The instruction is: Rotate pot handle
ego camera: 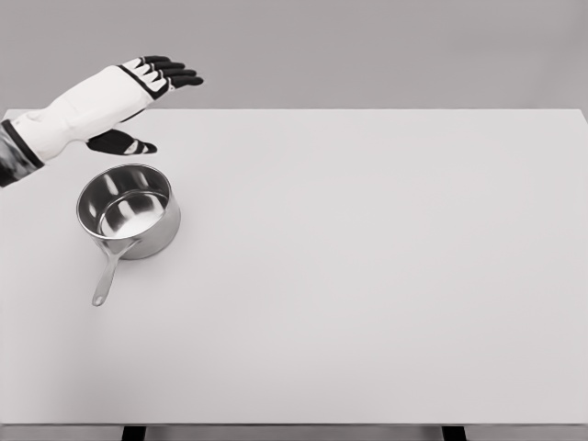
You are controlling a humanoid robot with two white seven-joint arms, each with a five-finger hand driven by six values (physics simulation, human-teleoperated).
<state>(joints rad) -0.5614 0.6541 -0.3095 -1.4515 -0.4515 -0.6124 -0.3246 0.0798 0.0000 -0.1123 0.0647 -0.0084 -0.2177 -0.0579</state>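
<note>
The left hand (152,78) hangs above the far left part of the white surface (386,276), fingers stretched out nearly flat and the thumb spread below them, with nothing in its grasp. Below and just nearer than the hand sits the steel pot (129,211), upright and apart from the hand, with clear air between the thumb and the pot's rim. The pot's handle (107,277) sticks out from the side of the pot farthest from the hand, pointing back toward the robot and slightly left, its end resting low over the surface. No right arm shows anywhere. As far as I can judge, the turning has not started: the hand is not touching either pot or handle, and it sits on the wrong side of the pot to reach the handle directly. What seems to be left is the whole job: coming down and round to the handle, or to the rim, making contact, and swinging the handle to a new heading.
</note>
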